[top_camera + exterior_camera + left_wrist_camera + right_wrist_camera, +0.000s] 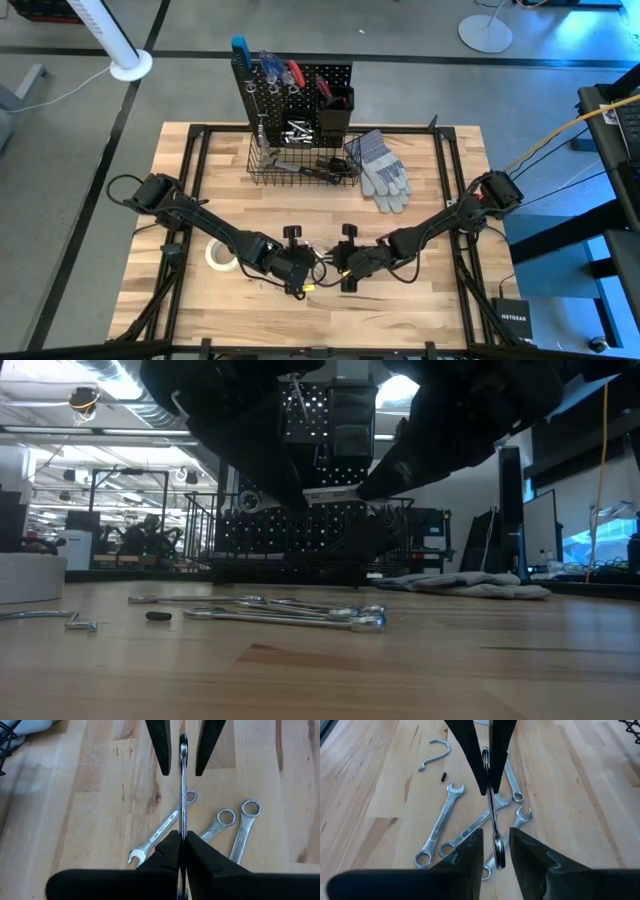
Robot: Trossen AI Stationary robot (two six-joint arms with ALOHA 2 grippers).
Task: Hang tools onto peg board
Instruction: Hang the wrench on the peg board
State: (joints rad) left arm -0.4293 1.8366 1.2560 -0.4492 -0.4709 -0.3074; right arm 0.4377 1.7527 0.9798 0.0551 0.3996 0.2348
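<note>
A wrench (183,795) is held on edge above the table (440,300), near its front centre, clamped between the left gripper (182,847) fingers. The right gripper (495,845) is set apart around its other end. More wrenches (440,822) are spread beneath. The peg board (300,90) stands at the back.

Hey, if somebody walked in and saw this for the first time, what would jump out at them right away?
Probably the two claws meeting at the near middle of the table, with one wrench held between them: the left claw is shut on it, while the right claw is open around it. Below it lie more loose wrenches, and behind stands the black peg board with its wire basket.
</note>
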